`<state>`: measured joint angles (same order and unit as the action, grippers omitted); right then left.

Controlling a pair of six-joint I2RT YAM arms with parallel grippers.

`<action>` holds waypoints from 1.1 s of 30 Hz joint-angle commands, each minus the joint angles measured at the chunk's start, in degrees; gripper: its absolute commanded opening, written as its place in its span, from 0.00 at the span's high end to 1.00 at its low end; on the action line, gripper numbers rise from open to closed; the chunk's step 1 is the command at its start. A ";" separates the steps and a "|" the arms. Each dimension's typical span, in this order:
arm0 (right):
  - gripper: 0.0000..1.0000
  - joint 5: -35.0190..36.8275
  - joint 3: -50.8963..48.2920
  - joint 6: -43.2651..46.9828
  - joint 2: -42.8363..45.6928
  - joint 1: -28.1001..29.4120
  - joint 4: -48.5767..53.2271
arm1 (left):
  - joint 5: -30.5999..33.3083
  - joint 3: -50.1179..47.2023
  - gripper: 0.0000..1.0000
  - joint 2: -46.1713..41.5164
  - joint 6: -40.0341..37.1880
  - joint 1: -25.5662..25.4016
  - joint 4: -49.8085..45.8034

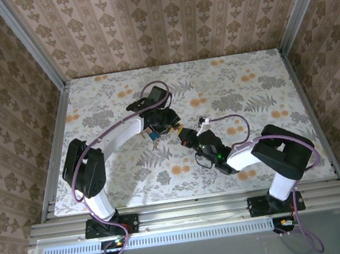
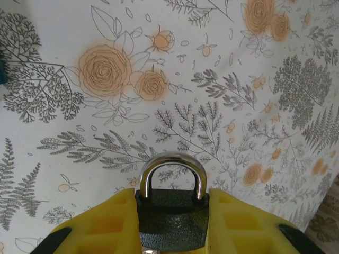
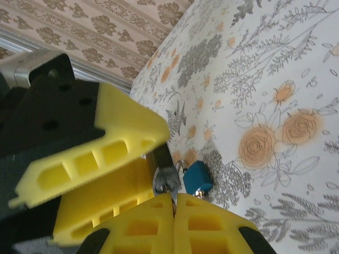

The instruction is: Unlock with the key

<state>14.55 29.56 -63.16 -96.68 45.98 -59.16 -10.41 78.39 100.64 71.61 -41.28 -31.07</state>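
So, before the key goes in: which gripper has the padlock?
The left gripper: it clamps the black padlock by its body. The right gripper pinches the silver key.

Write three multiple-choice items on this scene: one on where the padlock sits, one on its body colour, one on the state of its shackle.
1. Where is the padlock?
A) lying loose on the table
B) between the left arm's yellow jaws
C) hanging on the back wall

2. What colour is the padlock's body?
A) red
B) brass
C) black

3. How does the shackle stand?
A) swung open to one side
B) closed, both ends in the body
C) taken off altogether

Answers:
1 B, since the left wrist view shows the yellow jaws flanking the body on both sides.
2 C, since the body is dark black under a shiny silver shackle.
3 B, since both legs of the shackle run down into the top of the body.
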 commanded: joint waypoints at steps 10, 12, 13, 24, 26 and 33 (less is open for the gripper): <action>1.00 -8.48 3.40 4.73 2.63 -4.04 3.69 | -12.46 0.14 0.88 -1.76 0.55 -5.24 3.24; 1.00 -8.52 3.53 4.79 3.15 -4.22 4.49 | -12.53 0.40 0.88 -1.70 0.42 -5.51 3.33; 1.00 -8.65 3.79 4.91 3.30 -4.30 5.02 | -12.52 0.51 0.88 -1.76 0.37 -5.58 3.45; 1.00 -10.32 3.36 3.66 4.00 -5.23 5.33 | -13.39 -0.67 0.88 -2.80 0.19 -5.78 5.49; 1.00 -10.88 3.05 3.17 4.22 -5.50 5.15 | -13.81 -0.86 0.88 -2.98 -0.14 -5.76 5.90; 1.00 -15.75 2.00 -0.87 3.60 -7.46 2.71 | -15.16 -3.83 0.89 -4.48 -0.88 -5.25 9.87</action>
<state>2.55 30.37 -61.45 -93.21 39.11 -52.84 -10.74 75.66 100.31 71.37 -42.13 -22.87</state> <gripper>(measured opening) 0.058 0.266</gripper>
